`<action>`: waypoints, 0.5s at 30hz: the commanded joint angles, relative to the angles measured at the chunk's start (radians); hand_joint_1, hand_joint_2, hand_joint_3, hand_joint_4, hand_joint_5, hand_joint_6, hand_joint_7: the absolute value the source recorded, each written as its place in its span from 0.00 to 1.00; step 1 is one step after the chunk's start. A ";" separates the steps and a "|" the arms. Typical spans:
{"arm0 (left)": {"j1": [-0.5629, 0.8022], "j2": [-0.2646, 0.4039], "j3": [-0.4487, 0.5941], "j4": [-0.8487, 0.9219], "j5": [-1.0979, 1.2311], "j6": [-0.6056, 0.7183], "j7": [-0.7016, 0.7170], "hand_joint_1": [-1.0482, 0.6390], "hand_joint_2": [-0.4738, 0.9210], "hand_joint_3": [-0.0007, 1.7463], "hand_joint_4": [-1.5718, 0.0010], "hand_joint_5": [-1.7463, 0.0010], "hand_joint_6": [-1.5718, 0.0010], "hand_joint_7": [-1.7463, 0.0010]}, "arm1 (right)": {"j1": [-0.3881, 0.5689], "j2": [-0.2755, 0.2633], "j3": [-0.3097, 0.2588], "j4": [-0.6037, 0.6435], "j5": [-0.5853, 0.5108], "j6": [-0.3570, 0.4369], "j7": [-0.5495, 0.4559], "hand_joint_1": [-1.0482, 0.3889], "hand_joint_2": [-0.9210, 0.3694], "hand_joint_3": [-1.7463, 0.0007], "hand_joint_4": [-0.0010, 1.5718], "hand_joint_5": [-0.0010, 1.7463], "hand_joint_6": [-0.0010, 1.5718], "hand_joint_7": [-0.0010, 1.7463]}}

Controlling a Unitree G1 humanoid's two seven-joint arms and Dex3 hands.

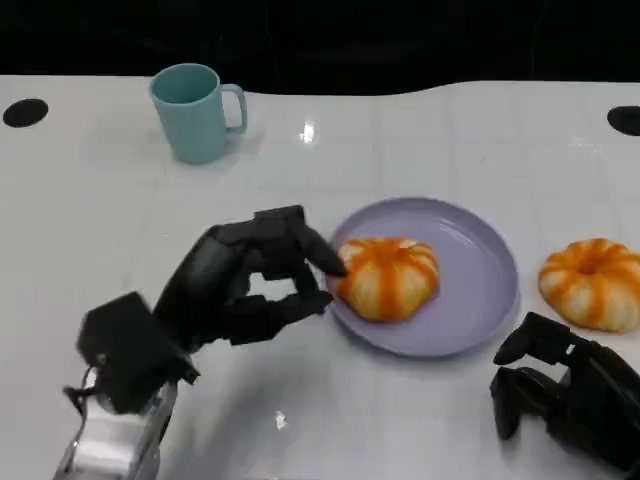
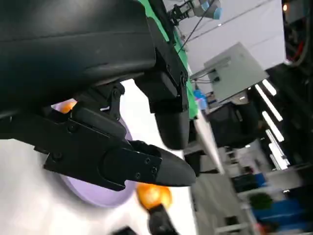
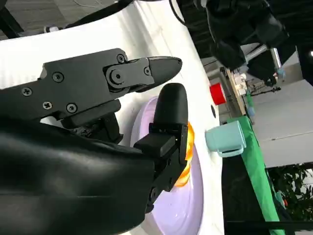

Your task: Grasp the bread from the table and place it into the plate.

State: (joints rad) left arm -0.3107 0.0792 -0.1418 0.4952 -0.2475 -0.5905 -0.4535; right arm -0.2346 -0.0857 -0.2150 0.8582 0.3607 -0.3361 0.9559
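Left hand [image 1: 250, 285] raised beside bread [image 1: 388, 277] on purple plate [image 1: 480, 300], fingers apart, holding nothing. Bread likely soft, light: grip sides gently.

Your robot's left hand [image 1: 255, 280] was matte black, its fingers [image 2: 146, 166] blocky and tapering to rounded tips, with small round screws set into the flat segments. Behind it sat a boxy black wrist housing, then a silver forearm [image 1: 110, 445] with a thin dark cable looping beside it. Your right hand [image 1: 560, 385] was the same black, its shell [image 3: 63, 186] smooth, rounded and glossy.
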 commanded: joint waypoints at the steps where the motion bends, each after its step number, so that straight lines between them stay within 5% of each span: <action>1: 0.124 -0.014 0.043 -0.145 -0.141 0.163 -0.062 0.18 1.00 0.13 0.43 0.00 0.47 0.10 | 0.024 -0.013 0.007 -0.011 -0.011 0.014 -0.018 0.35 0.00 0.90 0.48 0.96 0.47 0.78; 15: 0.325 -0.079 0.151 -0.273 -0.324 0.381 -0.179 0.18 0.99 0.11 0.32 0.00 0.45 0.00 | -0.005 -0.017 0.003 0.048 -0.014 -0.013 0.006 0.31 0.00 0.91 0.45 0.98 0.42 0.85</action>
State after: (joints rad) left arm -0.0070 0.0052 -0.0123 0.2391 -0.5439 -0.2355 -0.6040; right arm -0.2404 -0.0881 -0.2125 0.8784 0.3501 -0.3535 0.9560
